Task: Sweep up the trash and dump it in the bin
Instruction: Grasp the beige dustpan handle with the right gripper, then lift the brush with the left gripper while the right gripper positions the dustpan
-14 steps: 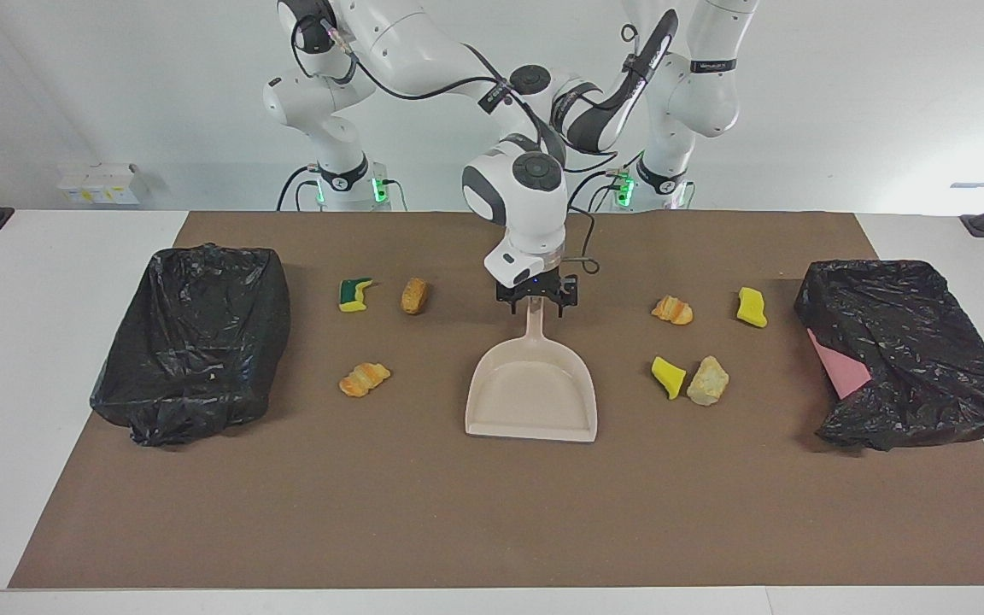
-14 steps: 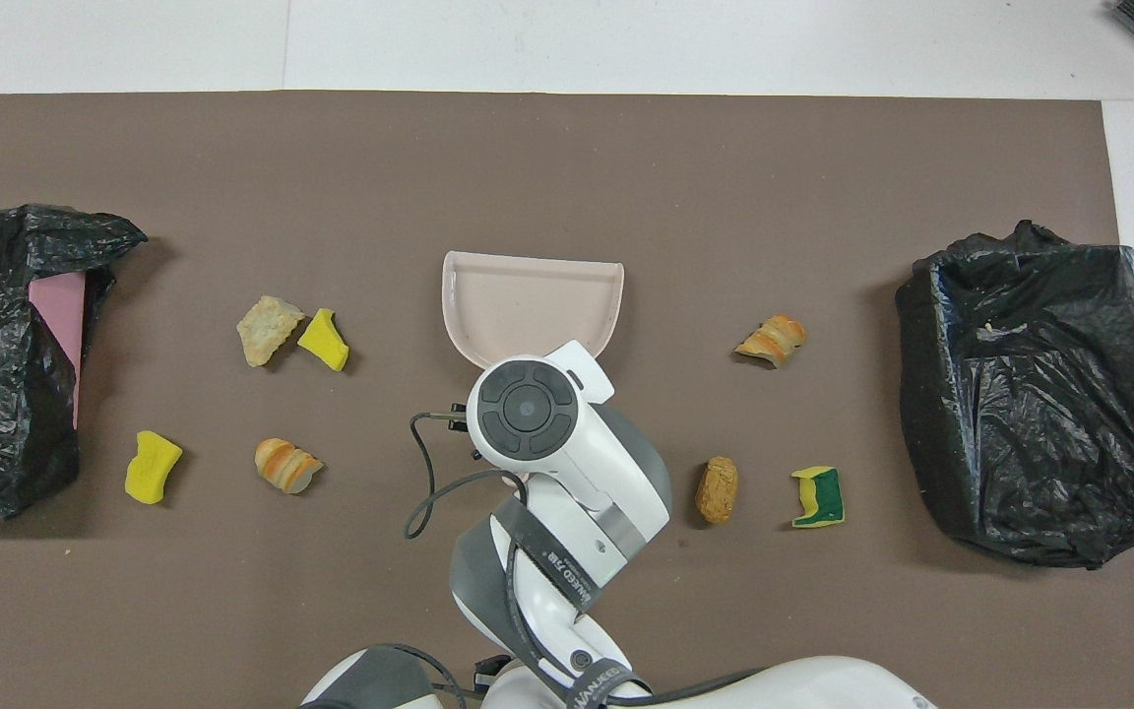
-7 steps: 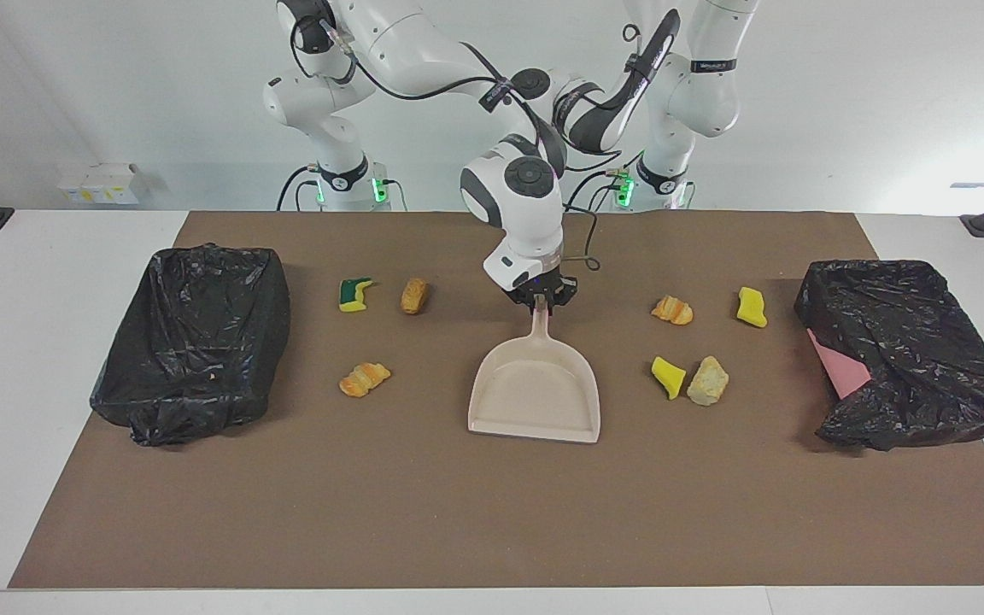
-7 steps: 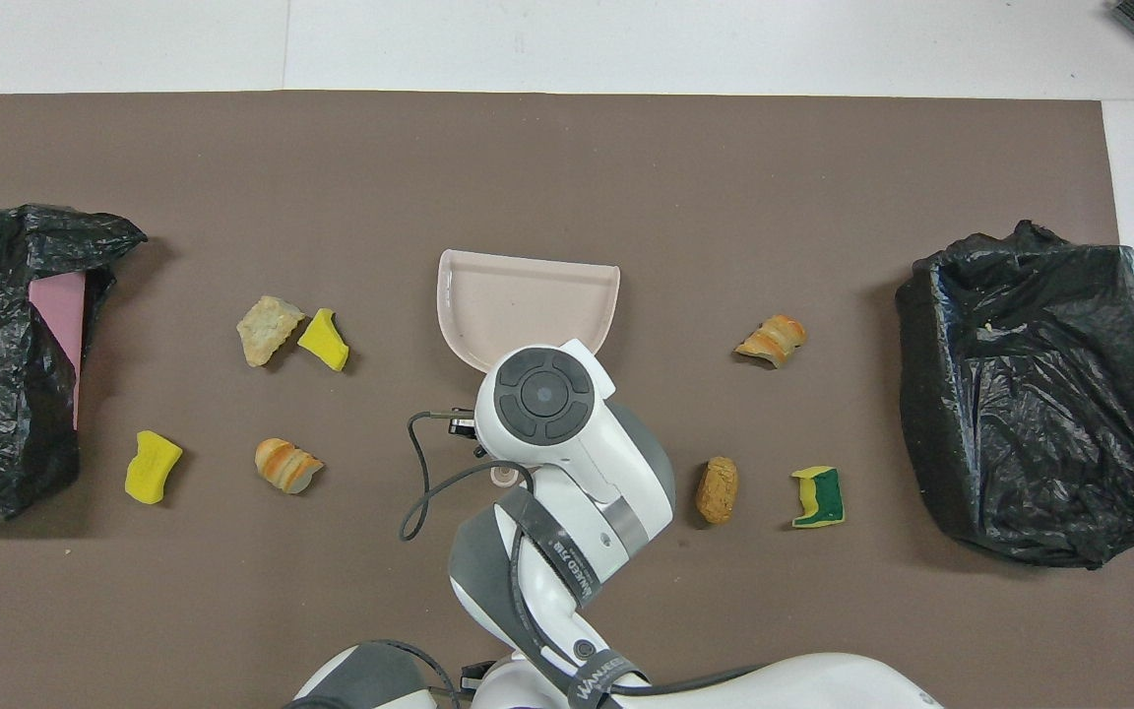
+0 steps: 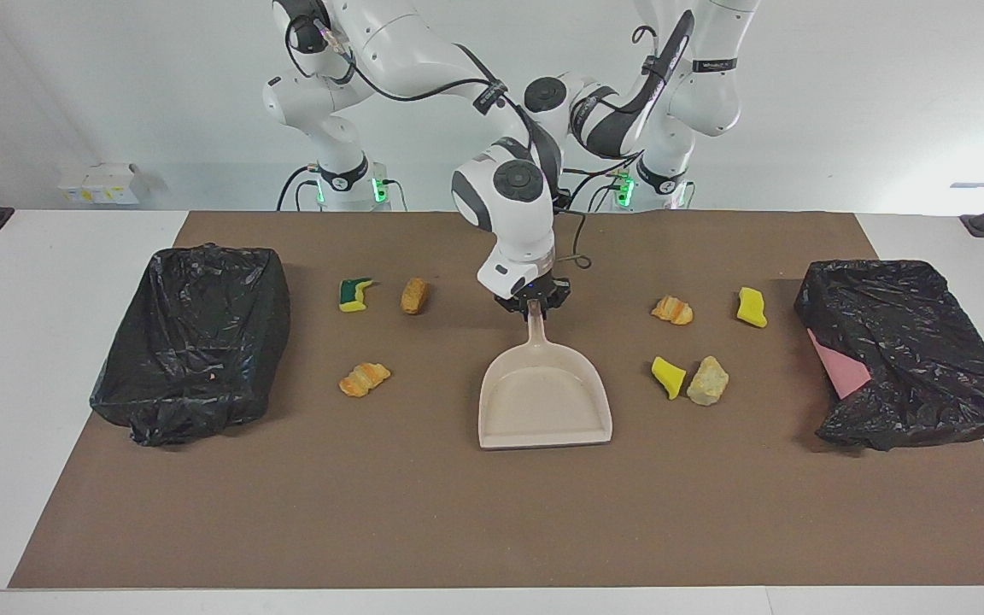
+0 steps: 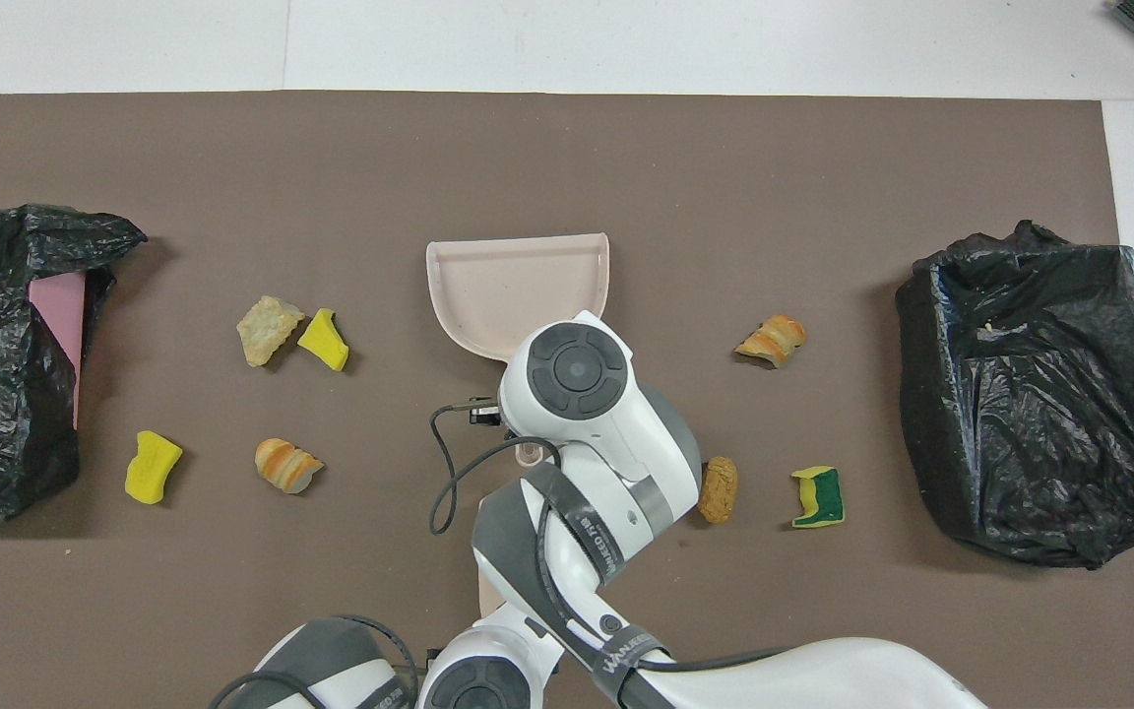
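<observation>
Gripping the dustpan by the top of its handle, the right gripper stands over the middle of the brown mat, its fingertips closed on the thin stem. The pan's long axis runs from the handle, nearest the robots, to its open lip, farthest from them, canted slightly toward the left arm's end.

The trash lies to both sides of the pan, none in front of the lip. Toward the left arm's end sit four pieces: a yellow sponge piece touching a pale lump, and, nearer the robots, a croissant piece and a second yellow sponge. Toward the right arm's end sit three: a green-backed sponge, a brown bread lump and another croissant piece.

A black-lined bin stands at the right arm's end; a second bagged bin at the left arm's end.

The left gripper is hidden by the arms near the bases and counts as shut; what it holds, if anything, cannot be told. In my judgement the pan must turn sideways before any scrap can enter it.
</observation>
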Available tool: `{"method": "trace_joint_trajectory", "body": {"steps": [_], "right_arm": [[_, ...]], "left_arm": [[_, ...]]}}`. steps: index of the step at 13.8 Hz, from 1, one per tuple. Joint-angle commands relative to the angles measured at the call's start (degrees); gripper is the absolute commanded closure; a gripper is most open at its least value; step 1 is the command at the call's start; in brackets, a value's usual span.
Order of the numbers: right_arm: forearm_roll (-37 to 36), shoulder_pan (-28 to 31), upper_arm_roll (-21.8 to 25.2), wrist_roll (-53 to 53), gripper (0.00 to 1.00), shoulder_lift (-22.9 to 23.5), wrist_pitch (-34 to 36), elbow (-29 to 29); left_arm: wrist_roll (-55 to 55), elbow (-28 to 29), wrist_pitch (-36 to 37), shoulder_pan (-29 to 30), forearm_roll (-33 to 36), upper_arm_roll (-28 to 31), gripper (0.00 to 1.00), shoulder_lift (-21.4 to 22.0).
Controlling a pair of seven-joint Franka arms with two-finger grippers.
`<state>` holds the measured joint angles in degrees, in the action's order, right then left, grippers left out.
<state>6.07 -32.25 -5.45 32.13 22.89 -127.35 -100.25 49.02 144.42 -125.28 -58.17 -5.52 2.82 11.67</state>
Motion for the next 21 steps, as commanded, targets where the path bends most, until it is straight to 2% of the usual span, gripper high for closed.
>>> {"method": "trace_joint_trajectory", "body": {"steps": [1, 3, 7, 12, 14, 17, 21], "right_arm": [[0.52, 4.02, -0.52, -5.13, 1.0, -2.75, 0.7, -0.48], [0.52, 6.13, -0.52, -13.71, 1.0, -4.51, 3.85, -0.39], [0.43, 8.95, -0.52, -30.85, 1.0, -5.31, 10.0, -0.39], [-2.11, 10.45, -0.52, -53.98, 1.0, -6.18, 17.65, -0.56], [-2.99, 11.32, -0.52, -61.45, 1.0, -6.54, 19.67, -0.91], [-6.5, 11.06, -0.52, -67.98, 1.0, -5.67, 18.38, -2.67], [-8.97, 12.29, -0.52, -75.89, 1.0, -4.69, 15.99, -2.76]], "left_arm": [[-1.82, 4.81, 1.54, 2.19, -0.01, -0.09, 1.0, 5.02], [-2.17, 5.96, 1.45, 4.28, 0.51, -0.01, 1.0, 5.73], [-12.26, 4.3, 1.97, 14.56, 0.51, -0.01, 1.0, 5.38], [-14.04, -3.16, 8.2, 27.65, 0.86, 0.17, 1.0, 4.5], [-13.95, -6.59, 12.41, 31.88, 5.06, 0.08, 1.0, 4.5], [-13.16, -8.36, 16.64, 36.27, 8.94, 0.17, 1.0, 4.41], [-13.86, -7.49, 19.46, 48.21, 13.77, 0.08, 1.0, 5.11]]}}
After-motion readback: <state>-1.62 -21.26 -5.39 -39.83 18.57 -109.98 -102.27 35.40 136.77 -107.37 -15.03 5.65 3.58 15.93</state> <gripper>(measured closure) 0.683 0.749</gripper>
